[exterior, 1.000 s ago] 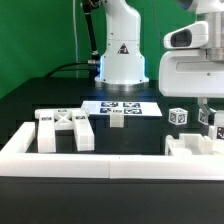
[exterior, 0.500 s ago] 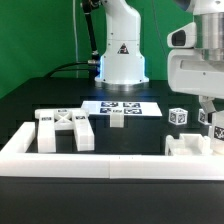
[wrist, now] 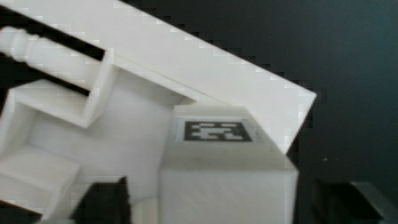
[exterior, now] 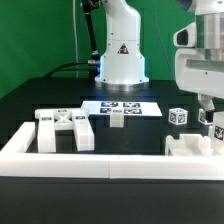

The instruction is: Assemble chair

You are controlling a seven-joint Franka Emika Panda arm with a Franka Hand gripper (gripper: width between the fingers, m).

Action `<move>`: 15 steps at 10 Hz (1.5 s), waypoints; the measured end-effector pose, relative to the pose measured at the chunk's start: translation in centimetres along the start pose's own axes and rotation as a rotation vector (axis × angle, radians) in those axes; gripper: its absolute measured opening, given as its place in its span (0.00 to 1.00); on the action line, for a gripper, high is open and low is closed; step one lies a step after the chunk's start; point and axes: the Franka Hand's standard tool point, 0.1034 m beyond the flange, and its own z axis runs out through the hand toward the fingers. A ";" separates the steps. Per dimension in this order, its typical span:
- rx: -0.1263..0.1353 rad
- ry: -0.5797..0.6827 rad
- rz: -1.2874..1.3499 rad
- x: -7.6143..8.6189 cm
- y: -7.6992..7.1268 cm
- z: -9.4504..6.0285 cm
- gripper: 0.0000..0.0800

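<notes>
The chair [exterior: 70, 130] is in loose parts on the black desk [exterior: 30, 100], but for a leg being screwed into the seat piece. The X-braced back panel [exterior: 62, 126] sits at the exterior view's left, just behind the low barrier wall [exterior: 100, 160] — its long axis runs front to back in that view, tags on its upper face. A small block [exterior: 117, 121] stands near the marker board [exterior: 120, 106]. At the exterior view's right are a tagged cube [exterior: 179, 116] and the notched seat piece [exterior: 188, 147], which is against the wall. All parts are matt white plastic, mostly square-edged and blocky.

Your claw [exterior: 206, 106] hangs low over the right-hand group. In the wrist view its dark fingers [wrist: 107, 203] flank a white tagged block [wrist: 222, 170], tag facing the camera, with a flat slab [wrist: 196, 60] slanting behind it. The claw merely straddles the block, not pinching it.
</notes>
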 end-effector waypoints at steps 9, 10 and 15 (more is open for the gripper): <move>-0.037 0.015 -1.021 -0.5 -0.1 0.0 0.81; -0.048 0.020 -1.112 -0.5 0.0 0.0 0.81; -0.078 0.033 -1.300 -0.1 0.1 0.0 0.68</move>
